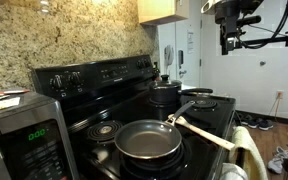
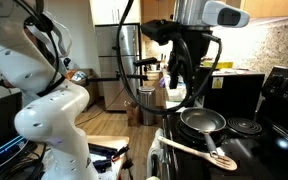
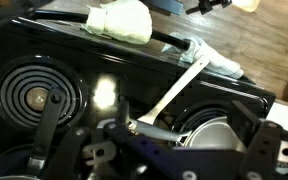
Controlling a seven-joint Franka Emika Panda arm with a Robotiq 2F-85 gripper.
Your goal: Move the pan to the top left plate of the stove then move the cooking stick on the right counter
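Grey metal pan (image 1: 149, 142), pale wooden cooking stick (image 1: 204, 133), glossy black stove (image 1: 94, 75)

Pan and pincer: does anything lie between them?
Nothing. In an exterior view the pincer hangs high off the pan with only air between; the cooking stick lies beside the pan, outside that stretch.

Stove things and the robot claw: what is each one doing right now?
pan: upright on a front burner, empty, not held.
wooden spoon: lying flat beside the pan, not held.
pot: standing on a back burner.
chrome-ringed burner: bare, nothing on it.
gripper: open, hanging above the pan, holding nothing.
microwave: display lit green.
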